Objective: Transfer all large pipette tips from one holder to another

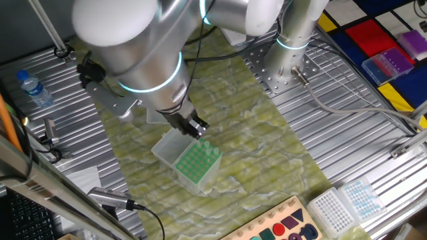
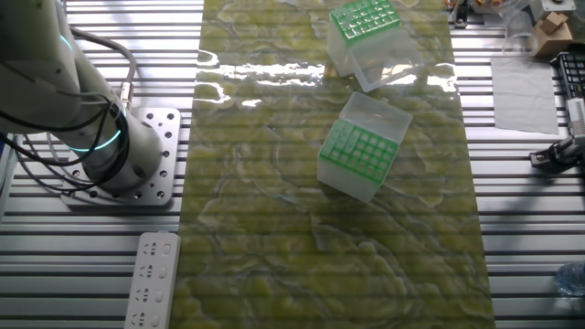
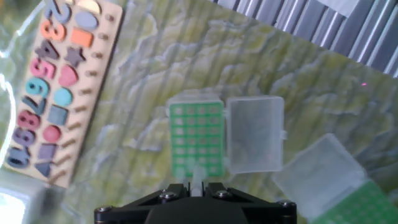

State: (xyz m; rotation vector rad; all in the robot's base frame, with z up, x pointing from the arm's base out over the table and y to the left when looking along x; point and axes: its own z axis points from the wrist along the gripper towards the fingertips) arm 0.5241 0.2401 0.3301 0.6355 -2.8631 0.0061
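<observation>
Although the green racks are hard to read for tips, the pincer [image 3: 198, 186] seems nearly closed on one pale large pipette tip [image 3: 197, 177], held just above the near edge of the open green holder [image 3: 197, 140]. That holder's clear lid [image 3: 252, 134] lies flipped open beside it. The second holder [image 2: 366, 20] sits a little beyond it on the yellow-green mat [image 2: 274, 238] covering the table. I judge the transfer is mid-way; how many tips remain I cannot tell.
</observation>
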